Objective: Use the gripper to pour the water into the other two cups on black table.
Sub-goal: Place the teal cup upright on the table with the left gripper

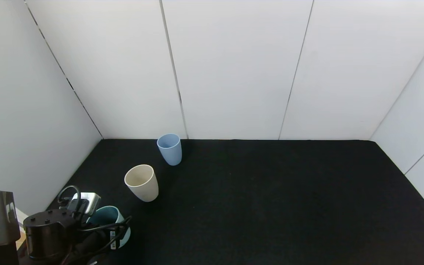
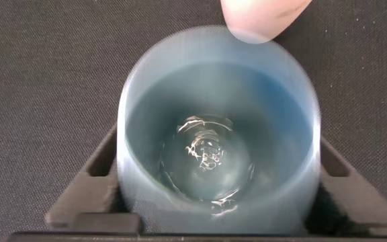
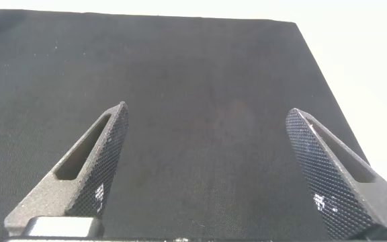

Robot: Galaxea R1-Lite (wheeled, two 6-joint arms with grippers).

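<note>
Teal cup point(image 1: 110, 221) with water stands between the left claw's opening fingers, lower left of frame. Looks like the release step; next the left claw needs to back away from the cup. Right claw point(image 3: 210, 168) hangs wide open over the bare surface point(image 1: 271, 202).

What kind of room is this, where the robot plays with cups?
Probably a robot test booth, not a kitchen: plain white wall panels box in a black cloth table holding only three plastic cups, such as the beige cup.
</note>
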